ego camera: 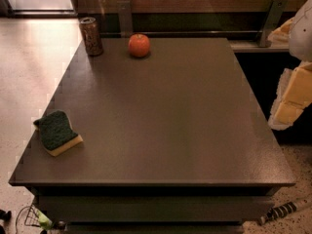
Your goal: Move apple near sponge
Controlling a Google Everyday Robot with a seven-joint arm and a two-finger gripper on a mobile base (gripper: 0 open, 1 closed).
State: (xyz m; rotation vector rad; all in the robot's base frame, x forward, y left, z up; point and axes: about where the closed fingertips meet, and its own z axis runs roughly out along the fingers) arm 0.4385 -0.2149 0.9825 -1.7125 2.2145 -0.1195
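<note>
The red-orange apple (139, 45) stands at the far edge of the dark table (170, 116), left of the middle. The sponge (57, 132), green on top with a yellow base, lies flat near the table's front left corner. My gripper (288, 106) shows as white and yellow parts at the right edge of the view, beyond the table's right side and above the floor. It is far from both the apple and the sponge and touches neither.
A brown drink can (91, 36) stands upright at the far left corner, just left of the apple. A wooden wall with metal brackets (272, 21) runs behind the table. A striped rod (282, 211) lies on the floor at front right.
</note>
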